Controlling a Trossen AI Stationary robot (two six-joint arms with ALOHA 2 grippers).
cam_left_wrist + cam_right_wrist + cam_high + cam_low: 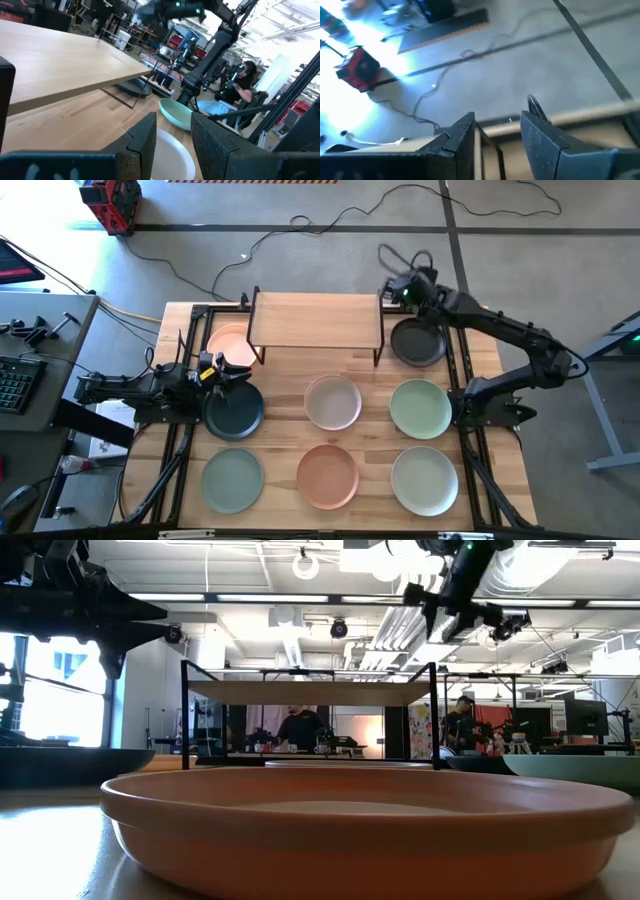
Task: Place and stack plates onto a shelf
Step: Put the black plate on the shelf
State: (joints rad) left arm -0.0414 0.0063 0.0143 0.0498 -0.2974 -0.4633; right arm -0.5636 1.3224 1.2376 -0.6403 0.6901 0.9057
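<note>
High view: the shelf (315, 320) stands bare at the desk's (375, 430) twelve o'clock edge, with eight plates on the desk around it. At its three o'clock lies the black plate (417, 345), the right gripper (398, 288) above its far rim, fingers apart. The left gripper (238, 370), fingers apart and empty, hovers between the peach plate (232, 340) and the dark teal plate (233, 412). A thin rim could slip the fingers. Pale planked desk; grey floor with cables.
</note>
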